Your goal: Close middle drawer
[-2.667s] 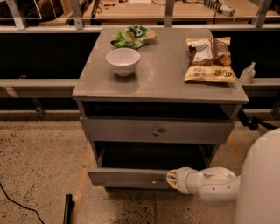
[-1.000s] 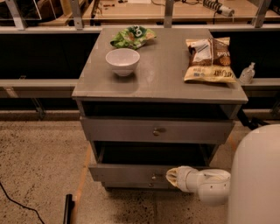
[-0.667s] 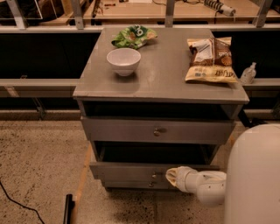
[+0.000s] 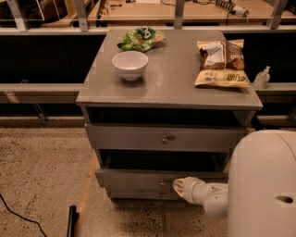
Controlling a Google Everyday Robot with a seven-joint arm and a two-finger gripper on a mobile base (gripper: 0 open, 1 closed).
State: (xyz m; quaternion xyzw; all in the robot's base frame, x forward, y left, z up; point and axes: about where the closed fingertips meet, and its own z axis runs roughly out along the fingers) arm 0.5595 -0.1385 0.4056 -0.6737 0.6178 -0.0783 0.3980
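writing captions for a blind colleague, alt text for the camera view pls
A robot's white gripper is at the front of the partly open grey wooden middle drawer of a grey cabinet. On top sit a white bowl, a green snack bag and a tan chip bag.

Floor [image 4: 41, 162]: speckled, stone-like surface, beige with dark flecks. A tan strip [image 4: 87, 187] runs along it beside the lower left corner of the cabinet. A black cable [image 4: 16, 214] lies across the lower left corner.

Furniture: one grey wooden cabinet [image 4: 175, 78] stands at centre, with a flat top. Behind it a grey horizontal rail [image 4: 39, 91] spans the full width, with dark space above and below. Further back is a wooden bench top [image 4: 138, 13], set between metal uprights [image 4: 81, 14].

Lighting: warm and dim, falling from above; recesses in deep shadow.

The gripper [image 4: 181, 187] sits low against the cabinet front, right of centre.
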